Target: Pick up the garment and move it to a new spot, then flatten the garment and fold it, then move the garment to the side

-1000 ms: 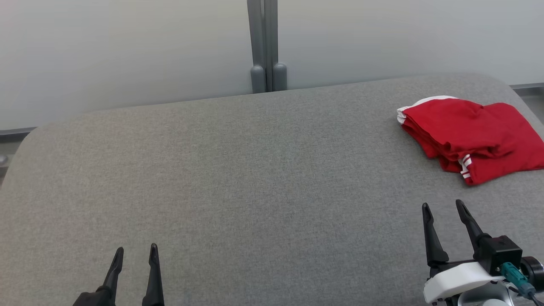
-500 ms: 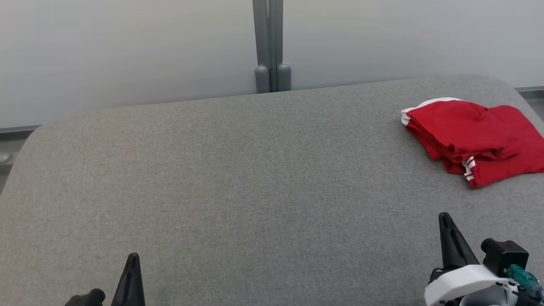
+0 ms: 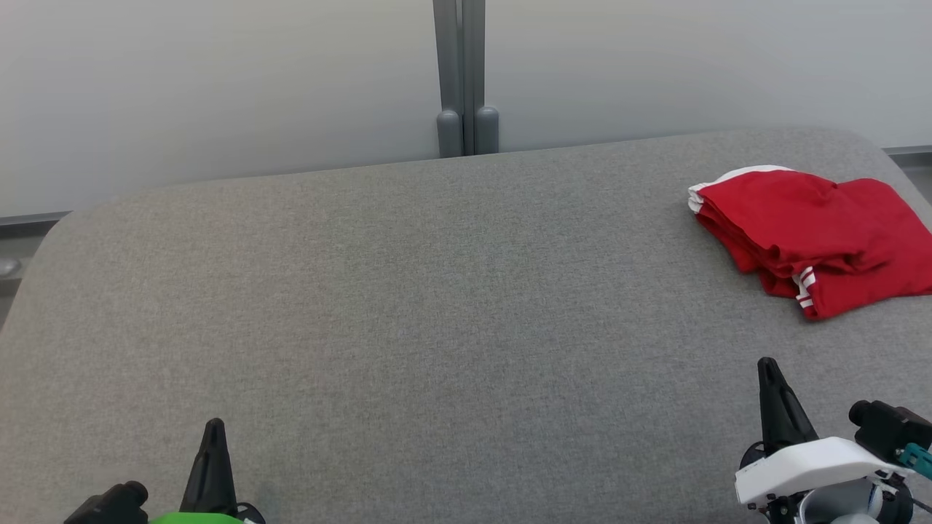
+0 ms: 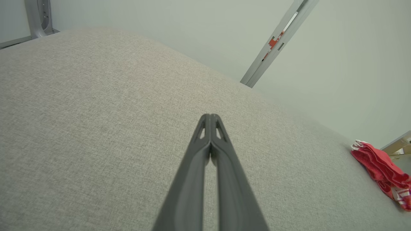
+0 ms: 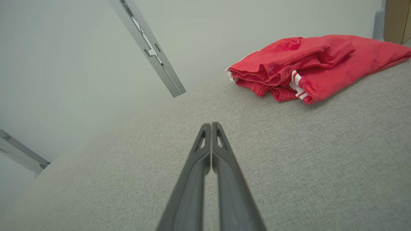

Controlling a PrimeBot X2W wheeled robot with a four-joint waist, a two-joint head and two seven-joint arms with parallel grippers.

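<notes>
A broad padded surface [image 3: 408,291] covered in grey woven fabric, with rounded far corners, spreads across the head view. Behind it stands a pale, plain wall [image 3: 218,87], split in the middle by a grey upright post [image 3: 461,73] that ends in two rounded feet at the surface's far edge.

The red garment [image 3: 815,233] lies folded into a loose, layered stack on the far right part of the surface, close to the right edge, where the head view cuts it off. White trim shows along its far left corner, and a short band of white stripes marks the near fold. In the right wrist view the garment [image 5: 321,64] sits ahead and to the right of the fingers, apart from them; in the left wrist view it shows small at the far right.

The right gripper [image 3: 767,367] is at the lower right, nearer the robot than the garment and touching nothing, its two dark fingers pressed together tip to tip and empty. The left gripper [image 3: 212,429] is at the lower left, well apart from the garment, fingers likewise closed flat on each other with nothing between.

A white shell [image 3: 808,466] covers the right wrist, with a teal connector [image 3: 919,458] beside it. A green patch [image 3: 196,518] shows at the left wrist.
</notes>
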